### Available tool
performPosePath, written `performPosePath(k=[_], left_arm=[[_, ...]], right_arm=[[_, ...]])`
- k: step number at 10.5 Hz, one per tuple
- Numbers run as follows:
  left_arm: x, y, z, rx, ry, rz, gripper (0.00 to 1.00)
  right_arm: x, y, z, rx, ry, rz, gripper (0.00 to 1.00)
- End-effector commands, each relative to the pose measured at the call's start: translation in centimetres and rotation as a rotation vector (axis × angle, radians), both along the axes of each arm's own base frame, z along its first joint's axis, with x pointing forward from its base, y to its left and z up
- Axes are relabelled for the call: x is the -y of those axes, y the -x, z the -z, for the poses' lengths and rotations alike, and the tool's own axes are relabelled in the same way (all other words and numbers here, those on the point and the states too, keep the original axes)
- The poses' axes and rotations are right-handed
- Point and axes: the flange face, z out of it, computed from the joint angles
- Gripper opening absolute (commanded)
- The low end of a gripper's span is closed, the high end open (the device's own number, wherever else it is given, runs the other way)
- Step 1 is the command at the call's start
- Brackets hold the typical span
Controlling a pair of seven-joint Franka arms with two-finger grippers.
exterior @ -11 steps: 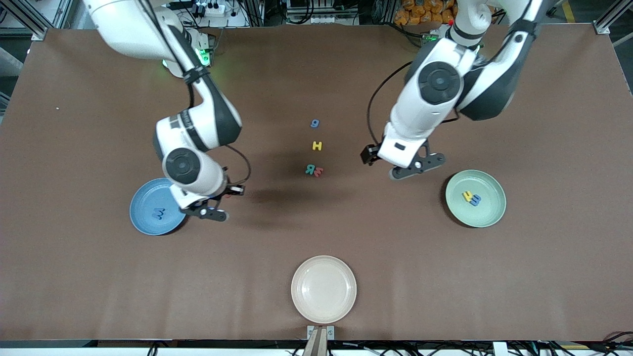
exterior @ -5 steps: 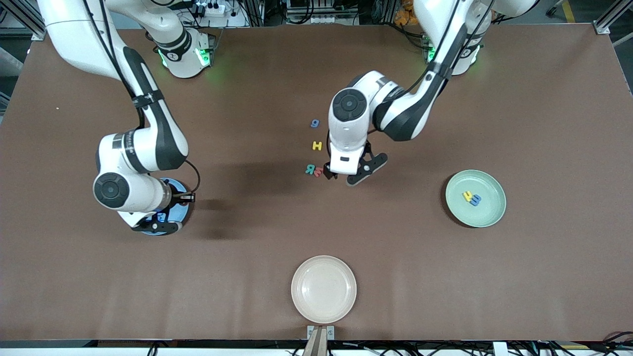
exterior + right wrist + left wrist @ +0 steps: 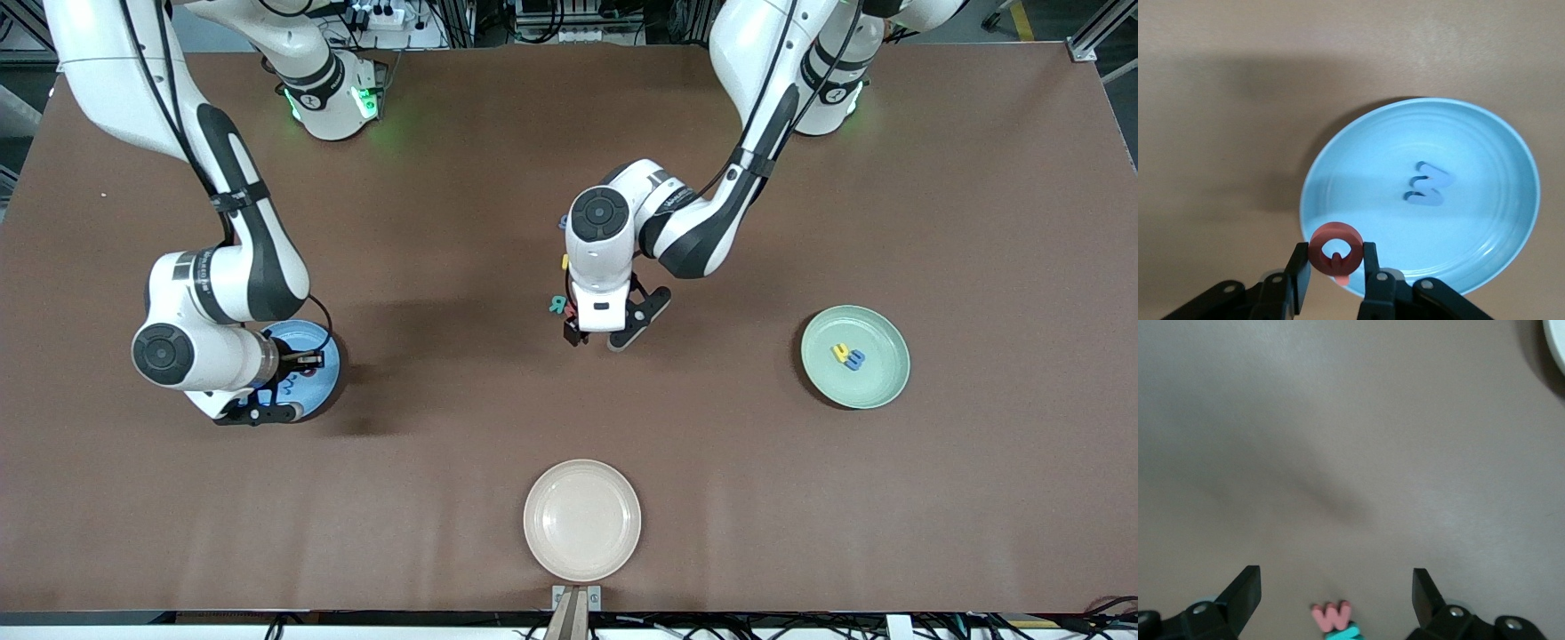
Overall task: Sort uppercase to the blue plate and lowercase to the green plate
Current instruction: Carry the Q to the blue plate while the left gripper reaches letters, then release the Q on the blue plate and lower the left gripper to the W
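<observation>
Now | red ring-shaped Q (image 3: 1336,253) pinched | over blue plate (image 3: 1358,160)

Left end effector (image 3: 1331,593) spread wide; right end effector (image 3: 1333,267) clamped.

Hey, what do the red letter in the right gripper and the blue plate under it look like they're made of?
Red Q: looks like soft foam, matte, with thick flat-cut edges and no shine; the right gripper is shut on it. Blue plate: probably plastic or melamine, though it could be glazed ware; smooth, with faint concentric rings and a soft sheen.
</observation>
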Motion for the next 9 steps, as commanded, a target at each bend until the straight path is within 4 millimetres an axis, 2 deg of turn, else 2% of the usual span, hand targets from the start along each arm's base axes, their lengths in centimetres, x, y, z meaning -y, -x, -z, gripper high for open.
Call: performPosePath(k=[1, 2, 3, 5, 9], left_arm=[[1.9, 0.5, 2.5, 0.047, 0.028, -0.086, 1.00], [2.4, 1.1, 3.8, 0.039, 0.030, -0.111, 1.00], [2.8, 1.8, 5.1, 0.027, 0.020, -0.121, 1.00], [3.9, 3.6, 6.7, 0.010, 0.008, -0.143, 1.00], [4.8, 4.9, 7.3, -0.002, 0.004, -0.128, 0.98]], right_arm=[[1.5, -0.3, 0.4, 0.011, -0.014, -0.035, 0.18], [2.2, -0.4, 0.4, 0.012, -0.017, -0.035, 0.62], [2.5, -0.4, 0.5, 0.017, -0.021, -0.029, 1.00], [2.2, -0.4, 0.5, 0.017, -0.020, -0.032, 1.00], [2.0, -0.4, 0.5, 0.018, -0.021, -0.036, 1.00]])
